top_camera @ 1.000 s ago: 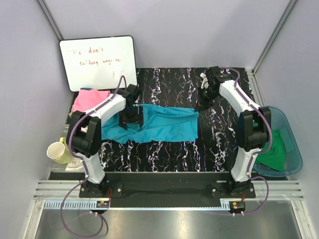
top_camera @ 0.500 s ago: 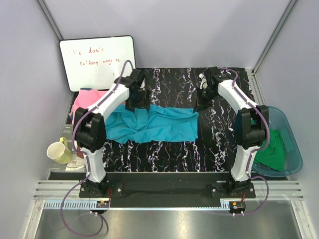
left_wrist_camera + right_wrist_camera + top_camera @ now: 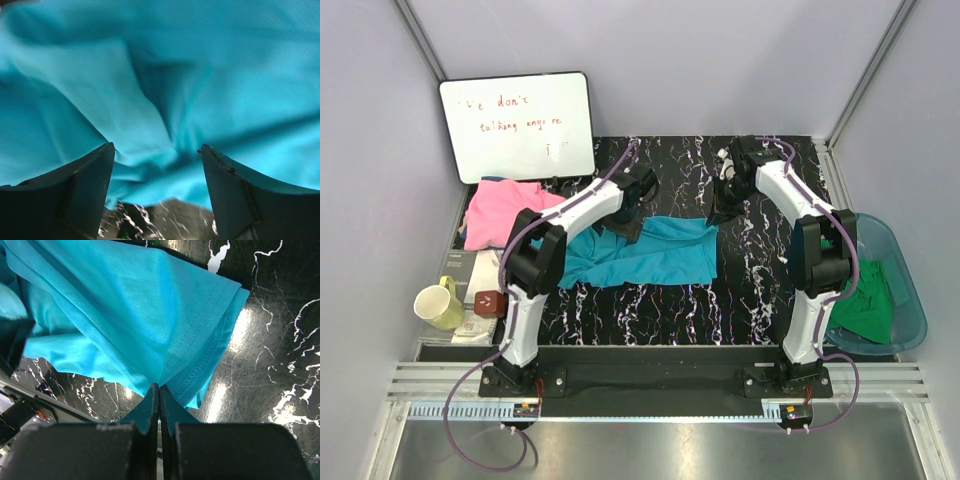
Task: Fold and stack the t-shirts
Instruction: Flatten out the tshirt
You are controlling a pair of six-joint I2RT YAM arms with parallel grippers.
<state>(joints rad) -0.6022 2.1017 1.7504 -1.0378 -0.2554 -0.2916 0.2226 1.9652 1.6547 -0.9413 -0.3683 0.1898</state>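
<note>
The left claw [image 3: 157, 150], fingers spread, hovers with the rumpled teal shirt [image 3: 165, 75] directly ahead. The right claw [image 3: 159, 388], pressed together, seemingly pinches the shirt's hem at its tips.

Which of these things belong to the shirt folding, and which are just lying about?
Job in hand:
teal t-shirt
pink t-shirt
green t-shirts

Lying about:
tub holding the green ones
whiteboard
mug
</note>
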